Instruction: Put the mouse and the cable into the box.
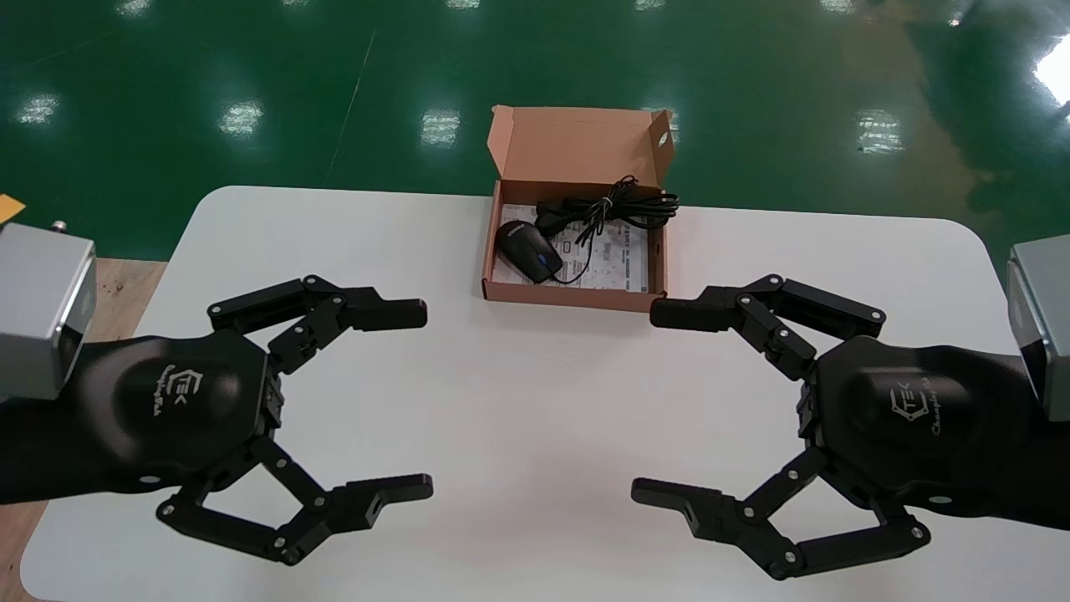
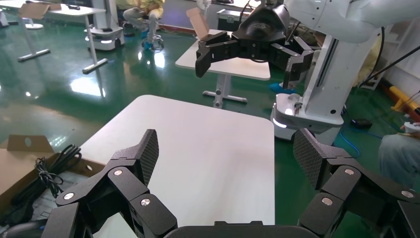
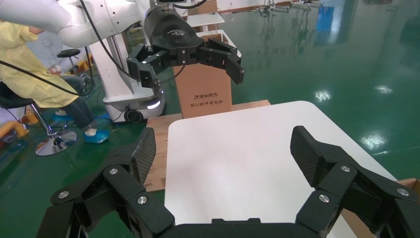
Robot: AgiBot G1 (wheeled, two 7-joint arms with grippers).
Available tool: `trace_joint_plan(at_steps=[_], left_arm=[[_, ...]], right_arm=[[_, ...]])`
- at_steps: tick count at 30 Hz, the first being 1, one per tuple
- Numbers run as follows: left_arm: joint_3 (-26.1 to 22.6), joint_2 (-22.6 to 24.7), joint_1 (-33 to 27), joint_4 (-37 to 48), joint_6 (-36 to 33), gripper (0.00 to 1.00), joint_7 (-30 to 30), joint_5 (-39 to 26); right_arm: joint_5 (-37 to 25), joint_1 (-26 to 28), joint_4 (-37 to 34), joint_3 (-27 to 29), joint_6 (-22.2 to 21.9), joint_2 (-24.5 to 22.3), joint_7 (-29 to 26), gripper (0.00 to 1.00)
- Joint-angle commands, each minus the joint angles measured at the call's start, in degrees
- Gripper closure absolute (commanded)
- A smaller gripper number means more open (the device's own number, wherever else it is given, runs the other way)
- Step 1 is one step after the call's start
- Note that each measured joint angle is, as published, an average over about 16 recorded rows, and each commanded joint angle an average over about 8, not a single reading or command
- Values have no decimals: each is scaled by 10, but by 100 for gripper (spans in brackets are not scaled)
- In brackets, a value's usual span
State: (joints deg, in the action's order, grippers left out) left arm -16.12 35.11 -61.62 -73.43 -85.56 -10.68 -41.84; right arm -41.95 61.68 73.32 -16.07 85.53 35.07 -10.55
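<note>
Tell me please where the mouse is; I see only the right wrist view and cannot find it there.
Observer: In the head view the mouse lies inside the box, at its left side.
Operator: And the cable?
Observer: The cable lies bundled in the box too, toward the back, its loops reaching the right wall.
Operator: How near is my right hand?
Observer: The right hand is open, its fingertips well above the height of the box; the left hand, open too, faces it.
</note>
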Motion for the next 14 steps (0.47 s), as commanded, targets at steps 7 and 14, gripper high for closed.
trace_joint_plan(at_steps=[7, 14], left_arm=[[0, 0, 0, 0, 0, 0, 0, 0], [0, 0, 0, 0, 0, 0, 0, 0]], right_arm=[[0, 0, 0, 0, 0, 0, 0, 0], [0, 0, 0, 0, 0, 0, 0, 0]])
